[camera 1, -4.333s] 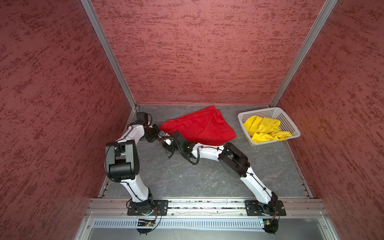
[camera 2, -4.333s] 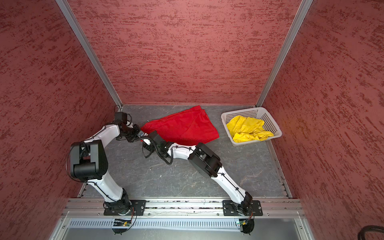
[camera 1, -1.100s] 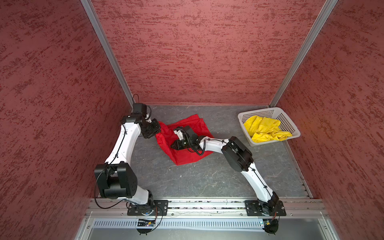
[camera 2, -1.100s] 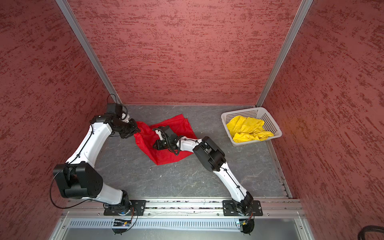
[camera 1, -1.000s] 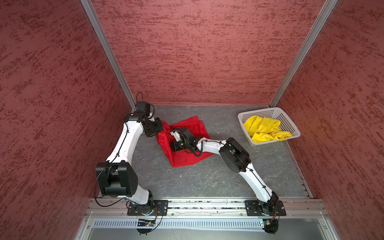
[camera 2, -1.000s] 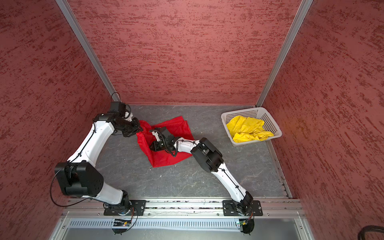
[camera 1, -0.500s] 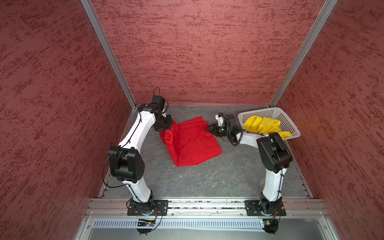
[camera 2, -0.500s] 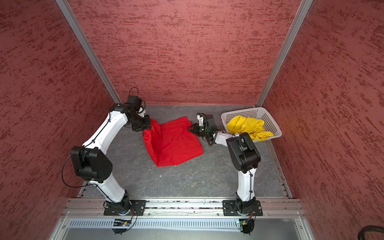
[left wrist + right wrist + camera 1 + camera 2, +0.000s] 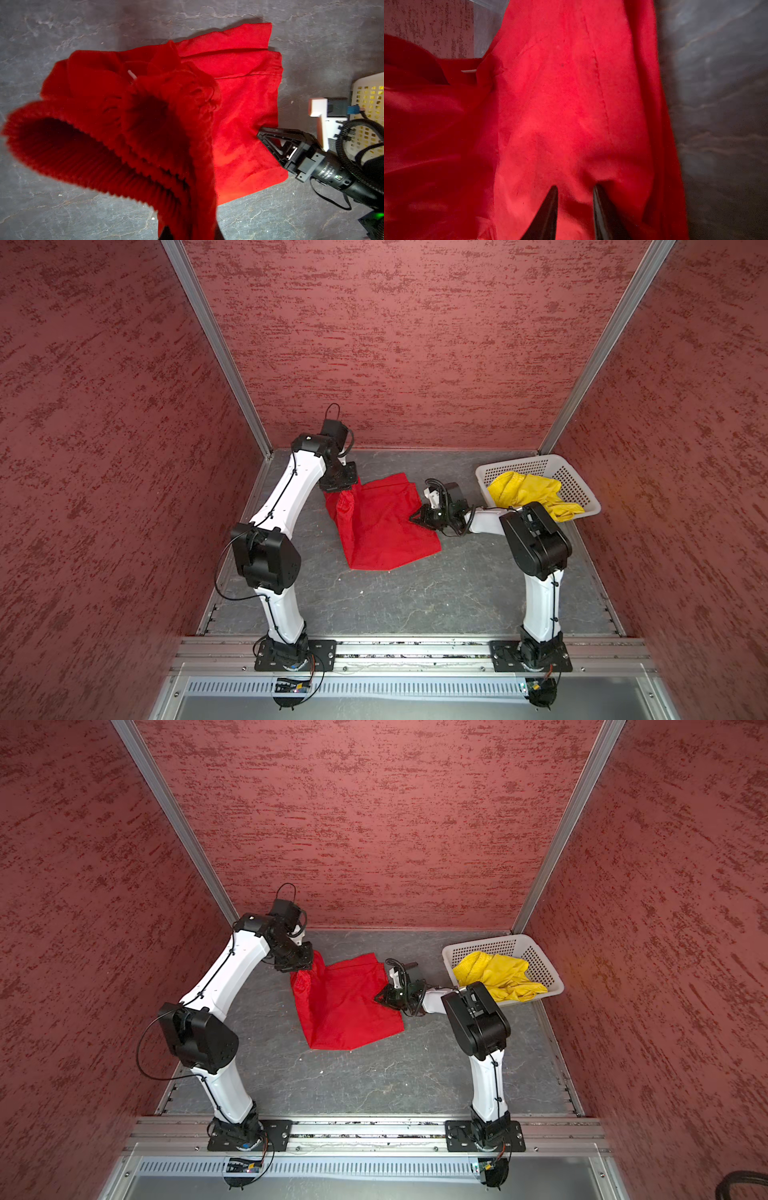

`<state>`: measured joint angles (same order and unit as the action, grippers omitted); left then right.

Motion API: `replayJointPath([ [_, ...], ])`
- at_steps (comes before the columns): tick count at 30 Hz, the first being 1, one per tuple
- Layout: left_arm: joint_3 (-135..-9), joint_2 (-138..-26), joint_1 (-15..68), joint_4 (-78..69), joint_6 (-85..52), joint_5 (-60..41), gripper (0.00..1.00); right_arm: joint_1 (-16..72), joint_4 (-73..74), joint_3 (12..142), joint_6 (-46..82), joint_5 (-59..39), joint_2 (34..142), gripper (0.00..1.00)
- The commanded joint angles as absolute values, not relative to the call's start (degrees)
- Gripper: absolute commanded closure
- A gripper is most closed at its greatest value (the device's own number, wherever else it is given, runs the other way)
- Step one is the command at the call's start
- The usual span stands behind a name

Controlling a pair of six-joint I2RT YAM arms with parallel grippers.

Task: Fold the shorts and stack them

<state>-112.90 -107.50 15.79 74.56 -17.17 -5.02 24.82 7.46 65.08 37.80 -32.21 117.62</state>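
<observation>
While speckled red walls [image 9: 415, 344] box in the grey stone-look table [image 9: 415, 597], I watch the left gripper [image 9: 343, 488] pinch the red shorts [image 9: 386, 526] by the raised waistband, its tips buried in cloth; the right gripper [image 9: 414, 518] is at their side edge, still part open. The yellow shorts [image 9: 528, 493] lie in the basket [image 9: 579, 485], partly hidden behind the elbow [image 9: 536, 539].
</observation>
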Motion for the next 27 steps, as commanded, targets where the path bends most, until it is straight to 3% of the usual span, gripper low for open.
replayJointPath([
  [1,-119.37,-111.40,20.34,76.78,-17.89,-4.87,0.89,25.78,5.54,65.67,36.91,-29.67,119.61,0.69],
  [10,-124.63,-122.51,28.85,73.25,-21.90,-7.30,0.80,25.86,9.65,62.12,39.30,-28.30,118.33,0.69],
  [11,-124.69,-123.66,29.46,72.57,-22.19,-7.71,0.77,25.82,9.95,61.70,39.60,-28.21,117.95,0.68],
  [15,-124.52,-128.54,30.50,69.89,-23.74,-9.52,0.29,24.95,10.67,58.96,40.66,-27.20,114.15,0.63],
  [16,-124.26,-129.19,30.55,69.04,-24.19,-10.57,0.22,24.41,10.66,57.95,40.97,-26.88,112.67,0.62],
  [21,-120.33,-128.66,30.75,60.96,-27.06,-18.54,0.01,20.10,4.64,52.01,40.62,-22.29,101.09,0.59],
  [27,-117.74,-124.18,30.22,57.89,-28.60,-20.92,0.00,18.61,-13.08,55.28,34.01,-9.68,91.48,0.55],
])
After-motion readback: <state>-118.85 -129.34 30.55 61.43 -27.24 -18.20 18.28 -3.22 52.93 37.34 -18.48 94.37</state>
